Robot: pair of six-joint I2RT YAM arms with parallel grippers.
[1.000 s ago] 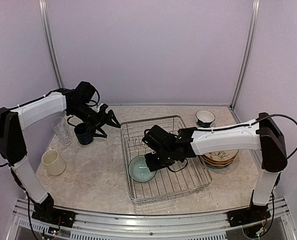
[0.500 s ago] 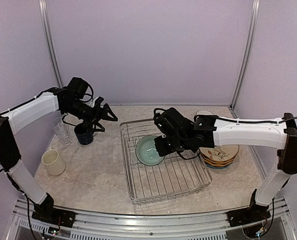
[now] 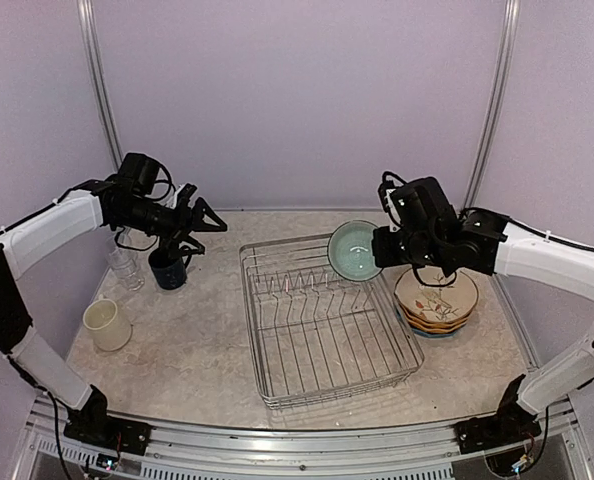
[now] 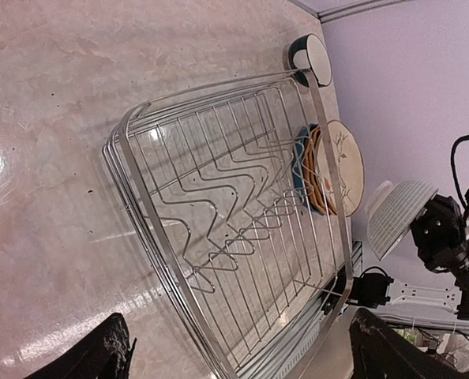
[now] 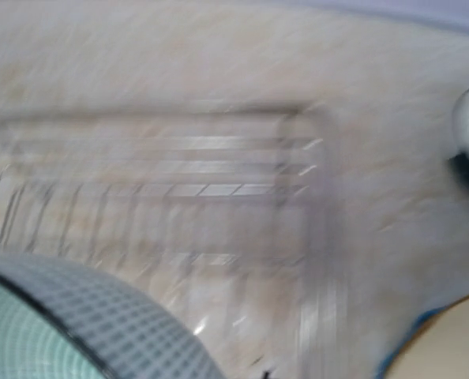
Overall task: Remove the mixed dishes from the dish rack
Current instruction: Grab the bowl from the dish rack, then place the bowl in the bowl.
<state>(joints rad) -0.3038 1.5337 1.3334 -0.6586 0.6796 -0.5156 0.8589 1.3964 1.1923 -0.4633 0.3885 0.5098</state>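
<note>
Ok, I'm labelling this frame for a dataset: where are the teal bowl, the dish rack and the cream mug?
teal bowl [image 3: 355,250], top external view, on its inner face.
dish rack [image 3: 317,330], top external view, on its bare wire floor.
cream mug [image 3: 109,330], top external view, on its side wall.

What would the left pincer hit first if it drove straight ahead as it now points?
Probably the dish rack, at its near rim: the open left pincer faces it across the table. Depth is unclear, so the table could come first.

Tilted teal bowl [image 3: 354,250] aloft, over wire rack [image 3: 317,340] corner
</note>
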